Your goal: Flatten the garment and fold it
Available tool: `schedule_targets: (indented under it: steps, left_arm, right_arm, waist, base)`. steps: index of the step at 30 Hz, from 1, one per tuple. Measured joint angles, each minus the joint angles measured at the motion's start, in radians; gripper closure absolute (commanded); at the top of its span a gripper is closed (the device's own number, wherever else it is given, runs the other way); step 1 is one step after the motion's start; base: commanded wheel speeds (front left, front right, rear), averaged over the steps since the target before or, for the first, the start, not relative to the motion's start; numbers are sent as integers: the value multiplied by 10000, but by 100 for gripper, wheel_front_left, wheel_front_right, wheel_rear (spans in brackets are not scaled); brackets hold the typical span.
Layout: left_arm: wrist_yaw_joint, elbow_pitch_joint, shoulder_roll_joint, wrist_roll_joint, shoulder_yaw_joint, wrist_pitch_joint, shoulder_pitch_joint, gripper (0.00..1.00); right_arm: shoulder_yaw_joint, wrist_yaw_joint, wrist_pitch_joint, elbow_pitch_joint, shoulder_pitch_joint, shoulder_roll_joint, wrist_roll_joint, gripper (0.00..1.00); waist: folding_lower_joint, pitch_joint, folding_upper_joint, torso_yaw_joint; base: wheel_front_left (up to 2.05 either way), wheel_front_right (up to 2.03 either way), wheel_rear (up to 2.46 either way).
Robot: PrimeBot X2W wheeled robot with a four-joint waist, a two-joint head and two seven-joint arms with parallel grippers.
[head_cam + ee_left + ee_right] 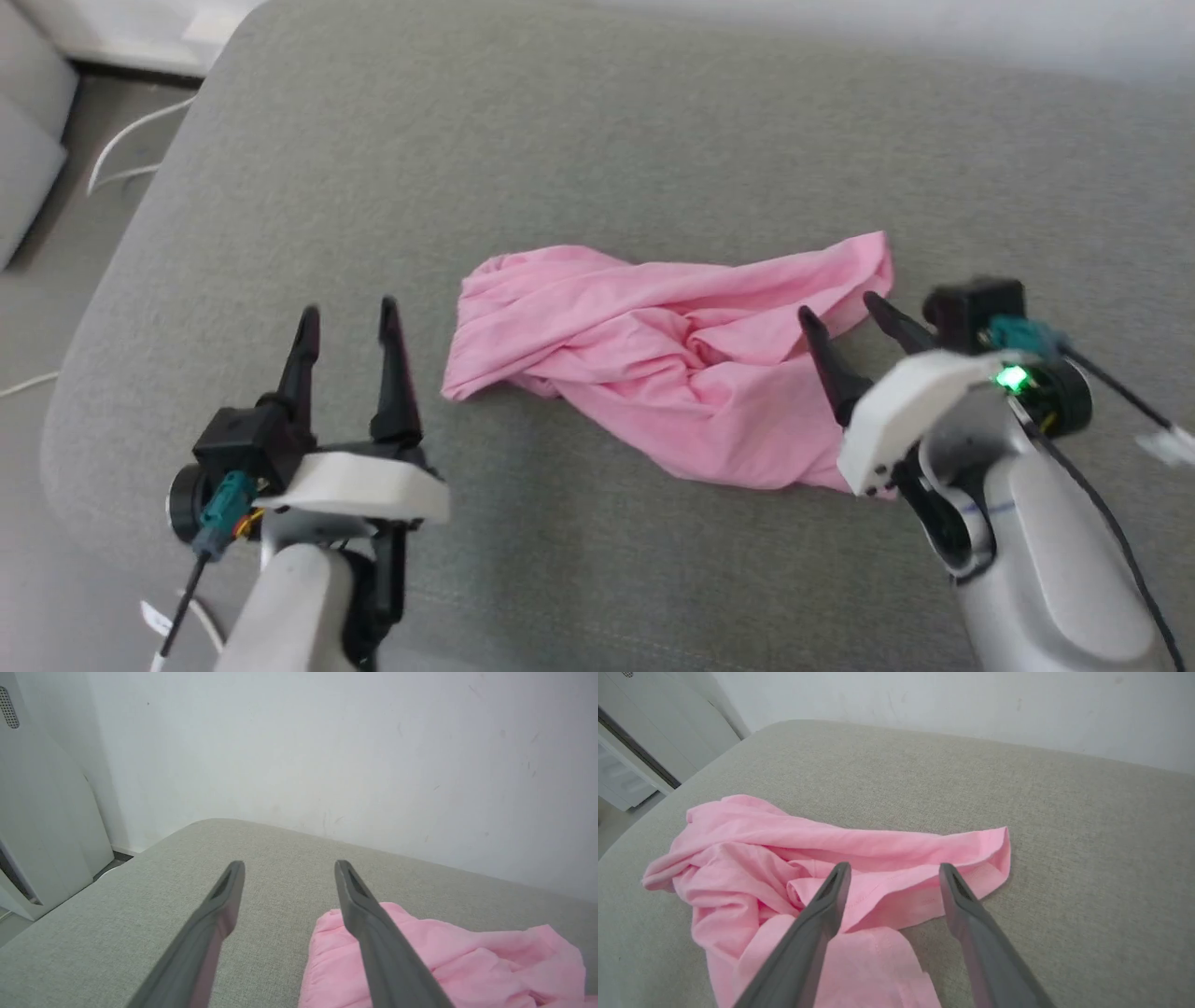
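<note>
Head view, low left: my left gripper (347, 310) has its two fingers wide apart and holds nothing. It is over the bare cushion (653, 140), near the left end of the garment (653, 364).
Head view, low right: my right gripper (837, 306) has its fingers apart too, with nothing pinched. It points at the right end of the garment.
Right wrist view: one finger (817, 924) crosses over the pink folds. I cannot tell if it touches them.
Green light (1010, 378): a small one glows on my right wrist.
Garment: it is all pink and all crumpled, with twists and folds. It lies in the middle of the cushion, well in from the left edge and the far edge. A hem with a line of stitches shows at its right end.
Cushion: it is grey and soft, with a round far left corner.
Wall: a white wall (327, 742) stands just behind the far edge.
Floor: a white cable (131, 154) lies past the left edge.
</note>
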Motion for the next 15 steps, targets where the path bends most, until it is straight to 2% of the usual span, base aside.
schedule_targets:
  steps: [4,7,8,9,11,15]
  left_arm:
    - [-380,-512,-708,729,288,-8,-1,0]
    - [-727,-514,-1037,1026,456,-8,1,0]
    - [-821,-485,-1106,1078,523,-8,1,0]
    - [-901,-456,-1162,1126,602,-8,1,0]
    - [-1074,-362,-1254,1172,734,-8,1,0]
    - [-1325,-190,-1342,1246,959,-8,12,0]
  right_arm:
    - [44,2,1032,980,-799,10,4,0]
    - [21,0,1921,1636,-1151,0,-23,0]
    - [79,0,2238,1808,-1232,4,-146,13]
    - [132,0,2552,1944,-1290,4,-370,62]
    - [153,0,2922,1983,-1388,8,-700,100]
    - [-59,2,3394,1831,-1410,-33,-1252,100]
  waist:
    - [1,289,0,333]
    - [1,501,0,569]
    - [1,570,0,637]
    - [1,638,0,699]
    - [1,742,0,808]
    - [2,804,0,913]
  base:
    - [0,0,0]
    - [0,0,0]
    - [0,0,0]
    - [0,0,0]
    - [0,0,0]
    - [0,0,0]
